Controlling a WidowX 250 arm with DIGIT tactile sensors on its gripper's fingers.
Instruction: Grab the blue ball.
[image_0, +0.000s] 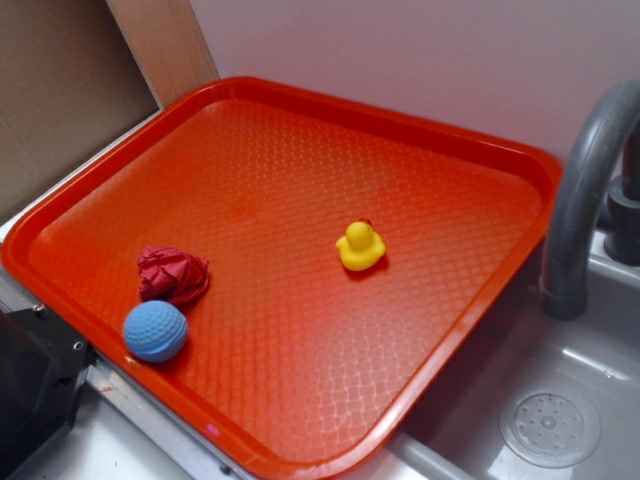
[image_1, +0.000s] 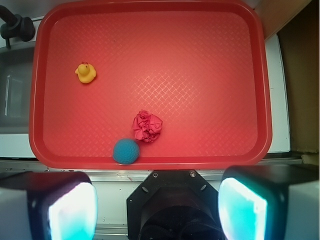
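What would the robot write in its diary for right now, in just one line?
blue ball: on red tray, touching red cloth lump | rubber duck: apart | tool: open, above, holding nothing

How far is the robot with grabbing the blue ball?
Nothing is done yet. The ball lies on the tray, close beside the red cloth. The gripper is open, high above the tray's edge, holding nothing. Descending, closing and lifting all remain.

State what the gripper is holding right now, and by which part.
Nothing is held. The gripper is open, high above the red tray, its fingers wide apart and empty. The blue ball sits untouched on the tray beside the red cloth lump.
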